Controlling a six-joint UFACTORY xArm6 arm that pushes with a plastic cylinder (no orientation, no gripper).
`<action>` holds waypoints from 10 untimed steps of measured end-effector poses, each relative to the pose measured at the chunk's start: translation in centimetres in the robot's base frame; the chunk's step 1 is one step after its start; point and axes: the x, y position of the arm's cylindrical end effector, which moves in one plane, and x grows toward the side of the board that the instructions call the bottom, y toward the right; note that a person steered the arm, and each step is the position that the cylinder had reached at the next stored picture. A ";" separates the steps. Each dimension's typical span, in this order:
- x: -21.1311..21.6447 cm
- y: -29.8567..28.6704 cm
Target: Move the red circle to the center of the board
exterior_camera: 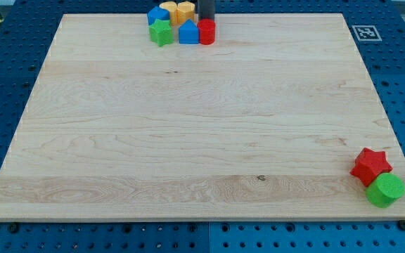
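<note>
We have barely begun: the red circle (207, 31) sits at the top edge of the table (202, 126), far from the middle, where it has to end up. It is the right-hand end of a tight cluster, touching a blue block (188, 33), with a green star (161, 32) further to the view's left and a second blue block (156, 15), a yellow block (169, 10) and an orange block (185, 10) behind. Our rod comes down just behind the circle; my tip (206, 19) looks to be at its far side, contact uncertain. We carry no fingers, so there is nothing to open or close. The circle is a short upright cylinder, round from above, with no long axis or facing. A red star (370, 165) and green circle (385, 190) lie at the bottom right.
</note>
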 end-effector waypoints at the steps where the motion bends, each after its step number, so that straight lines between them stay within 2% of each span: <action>1: 0.5 0.0; 4: 3.3 1.2; 8: 11.1 0.3; 10: 10.2 -3.5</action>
